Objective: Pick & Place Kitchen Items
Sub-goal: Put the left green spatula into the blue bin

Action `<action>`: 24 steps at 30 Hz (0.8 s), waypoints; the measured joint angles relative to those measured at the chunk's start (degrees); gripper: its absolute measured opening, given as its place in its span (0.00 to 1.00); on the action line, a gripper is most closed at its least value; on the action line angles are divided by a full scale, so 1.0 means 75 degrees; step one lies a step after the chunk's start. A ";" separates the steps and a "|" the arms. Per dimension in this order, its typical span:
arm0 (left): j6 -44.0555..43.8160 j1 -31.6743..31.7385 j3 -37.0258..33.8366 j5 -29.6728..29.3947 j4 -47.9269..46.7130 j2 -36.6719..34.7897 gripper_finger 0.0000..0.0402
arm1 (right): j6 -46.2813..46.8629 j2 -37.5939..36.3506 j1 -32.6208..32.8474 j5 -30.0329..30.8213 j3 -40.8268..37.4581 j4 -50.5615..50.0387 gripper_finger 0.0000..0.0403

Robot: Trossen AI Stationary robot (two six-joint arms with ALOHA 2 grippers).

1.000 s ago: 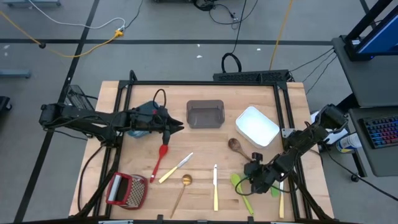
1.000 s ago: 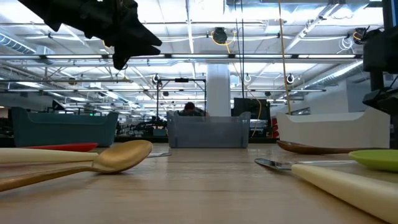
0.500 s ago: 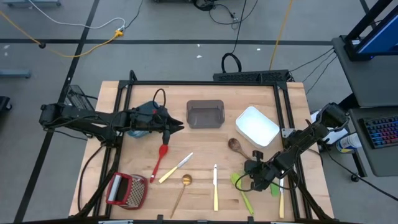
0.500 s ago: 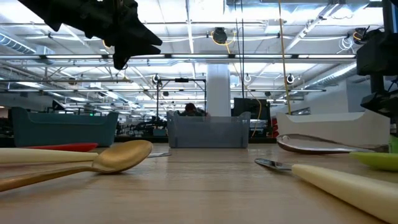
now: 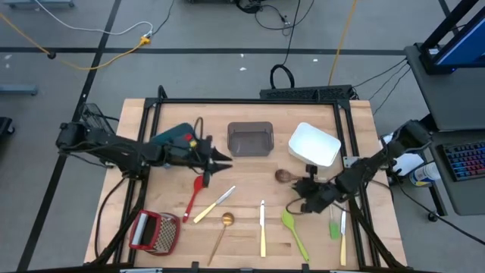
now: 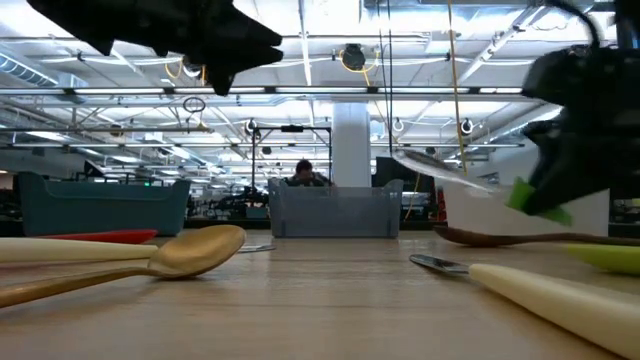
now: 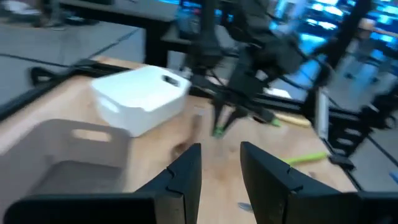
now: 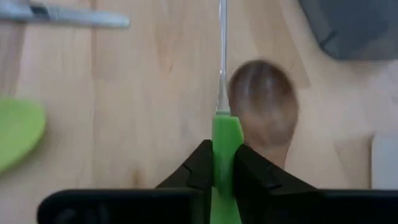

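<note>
Your right gripper (image 8: 222,163) is clenched on the green handle of a knife (image 8: 222,74), its thin metal blade sticking straight out ahead of the fingers. That end-on hold keeps the blade clear of the pads and lets you tip it into a bin handle-last. In the high view the gripper (image 5: 309,199) hangs over the table's right half, just off the white bin (image 5: 314,144), and the knife shows lifted clear of the wood in the low view (image 6: 470,182). Directly beneath it lies the wooden spoon (image 5: 286,176), bowl up.

The other utensils lie flat toward the near edge: a green spatula (image 5: 293,229), a cream-handled knife (image 5: 262,228), a gold spoon (image 5: 223,230), another cream knife (image 5: 214,205), a red spatula (image 5: 195,196).

Your left gripper (image 7: 219,163) holds nothing; its fingers stand apart, facing the grey bin (image 5: 250,139). It hovers (image 5: 218,159) mid-table, beside the teal bin (image 5: 170,138). The grater (image 5: 154,231) sits at the near left corner.
</note>
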 joint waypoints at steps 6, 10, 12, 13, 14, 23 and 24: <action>0.0015 -0.0282 0.0000 0.0059 0.1375 0.0968 0.29 | -0.1683 0.0041 -0.1125 -0.1157 0.0000 0.1593 0.09; -0.0184 -0.0295 0.0368 0.0002 0.1316 0.1528 0.29 | -0.2684 0.0034 -0.1672 -0.1587 0.0003 0.2515 0.10; -0.0154 -0.0295 0.0681 0.0000 0.1395 0.1891 0.29 | -0.2994 0.0041 -0.1873 -0.1645 0.0003 0.2899 0.09; -0.0090 -0.0292 0.0755 -0.0001 0.1345 0.2012 0.29 | -0.3088 0.0038 -0.1961 -0.1654 0.0003 0.3069 0.09; -0.0011 -0.0289 0.0854 -0.0001 0.1283 0.2156 0.29 | -0.3175 0.0030 -0.2047 -0.1706 0.0008 0.3186 0.08; 0.0212 -0.0293 0.1214 -0.0277 0.1285 0.2931 0.29 | -0.3433 0.0030 -0.2658 -0.2337 0.0015 0.3467 0.10; 0.0214 -0.0289 0.1221 -0.0428 0.1201 0.2960 0.29 | -0.3457 0.0032 -0.2724 -0.2436 0.0015 0.3474 0.10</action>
